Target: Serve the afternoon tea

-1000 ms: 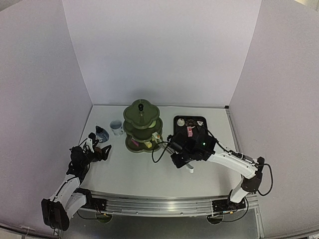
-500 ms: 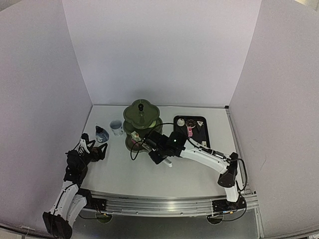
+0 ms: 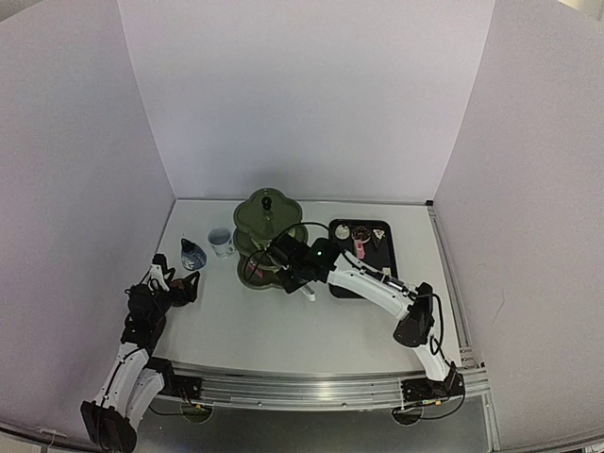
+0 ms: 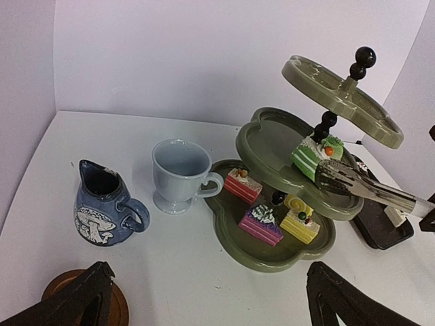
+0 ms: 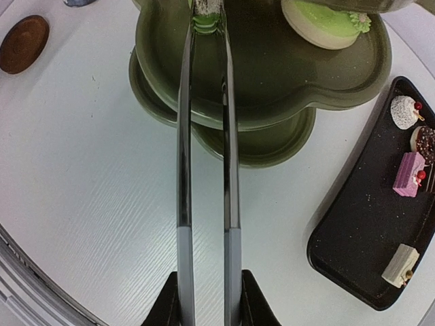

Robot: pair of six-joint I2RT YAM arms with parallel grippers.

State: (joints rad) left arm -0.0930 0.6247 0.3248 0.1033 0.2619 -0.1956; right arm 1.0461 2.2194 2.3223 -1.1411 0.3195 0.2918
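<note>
The dark green three-tier stand (image 3: 267, 241) stands mid-table. My right gripper (image 5: 207, 292) is shut on the metal tongs (image 5: 204, 170), whose tips pinch a green cake slice (image 4: 316, 155) over the stand's middle tier (image 5: 272, 75), beside a round green cake (image 5: 323, 24). Three small cakes lie on the bottom tier (image 4: 272, 255): pink (image 4: 243, 185), purple (image 4: 260, 224) and yellow (image 4: 299, 224). The white cup (image 4: 178, 173) and blue jug (image 4: 102, 204) stand left of the stand. My left gripper (image 4: 207, 292) is open near a brown coaster (image 4: 81, 302).
A black tray (image 5: 360, 231) lies right of the stand and holds a white ball cake (image 5: 405, 112), a chocolate doughnut (image 5: 426, 141), a pink cake (image 5: 410, 174) and a white slice (image 5: 399, 265). White walls enclose the table on three sides.
My right arm has swung left from beside the tray to the stand, carrying the tongs. The left arm has drawn back a little toward the left edge, still open.
</note>
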